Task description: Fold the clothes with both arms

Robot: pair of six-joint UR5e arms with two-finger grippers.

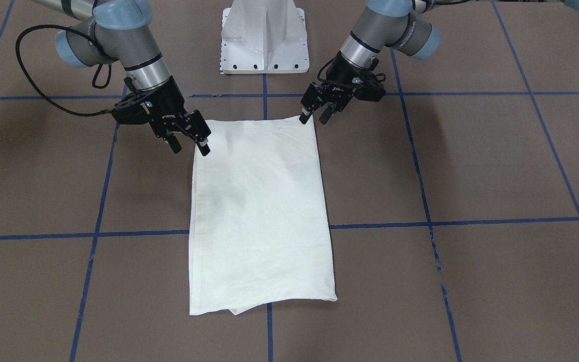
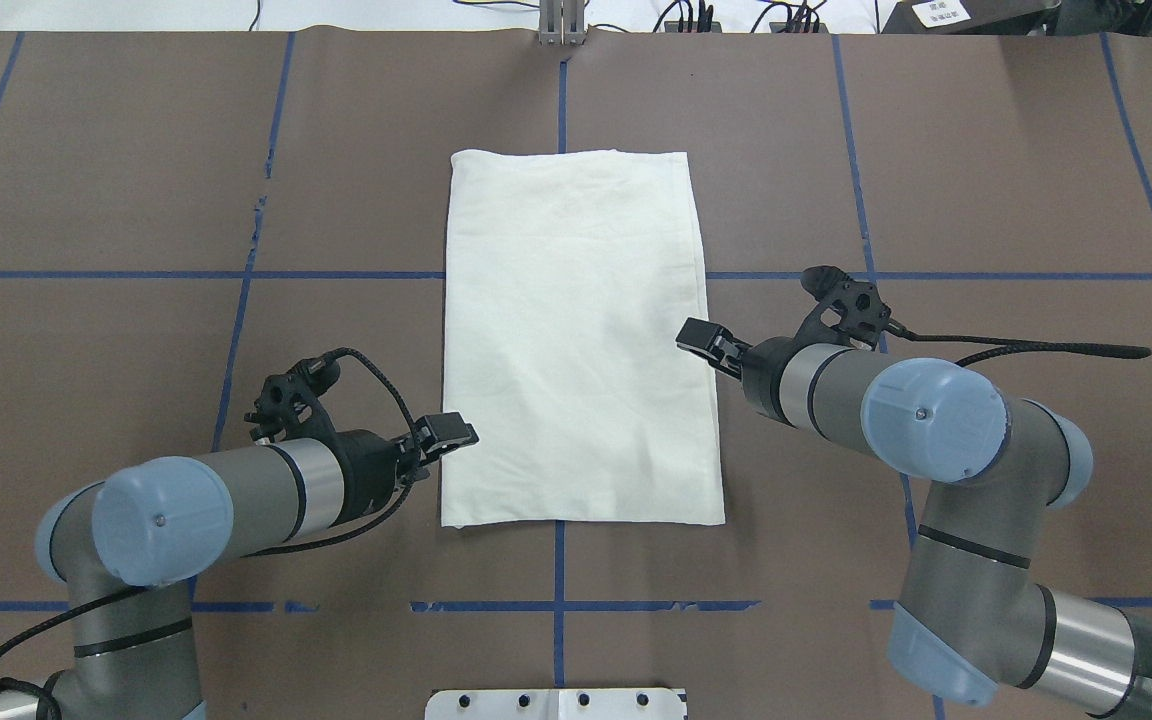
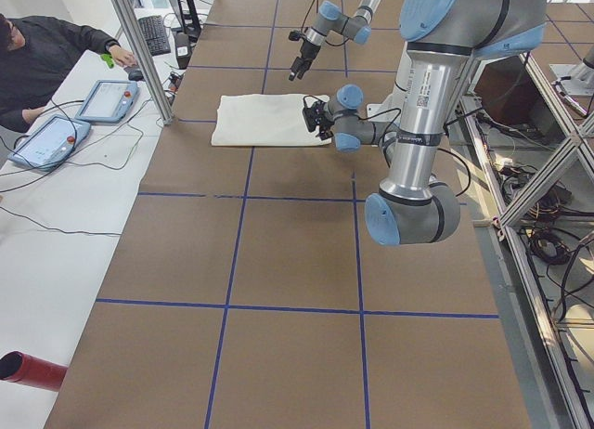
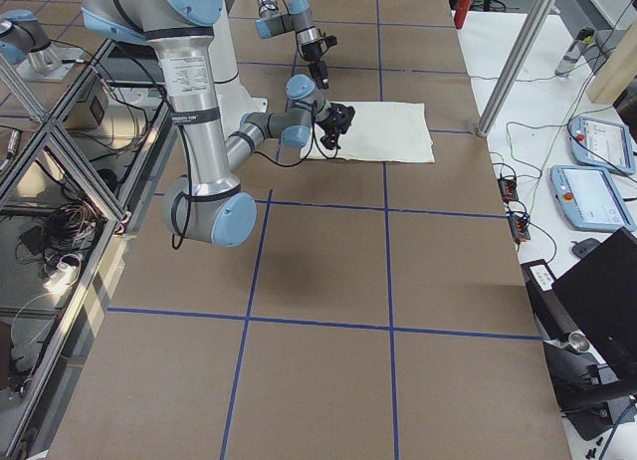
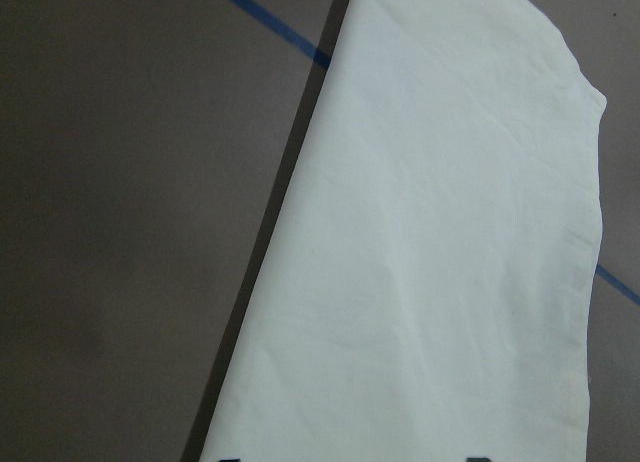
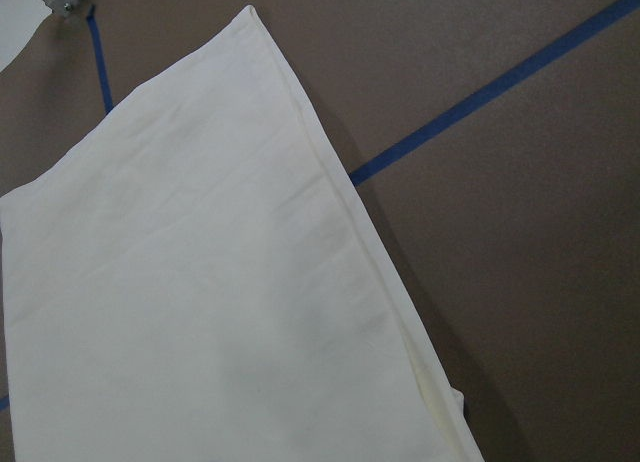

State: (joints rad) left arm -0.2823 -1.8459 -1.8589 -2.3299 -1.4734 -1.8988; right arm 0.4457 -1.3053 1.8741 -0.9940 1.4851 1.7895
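Note:
The clothes are one cream shirt point(image 1: 262, 211) folded into a long flat rectangle, plain side up, in the middle of the brown table point(image 2: 86, 180). My left gripper point(image 1: 314, 116) hovers open just over the shirt corner nearest the robot on its left, holding nothing. My right gripper point(image 1: 189, 147) hangs open beside the opposite near corner, also empty. From overhead, the shirt point(image 2: 576, 335) lies between the left gripper point(image 2: 451, 432) and the right gripper point(image 2: 698, 337). Each wrist view shows the shirt point(image 5: 430, 262) point(image 6: 200, 312) and table.
The white pedestal base point(image 1: 264, 40) stands at the robot's side of the table. Blue tape lines point(image 1: 420, 221) grid the brown surface. At the far side, a seated person point(image 3: 46, 53) and teach pendants point(image 3: 102, 99) are at a white bench.

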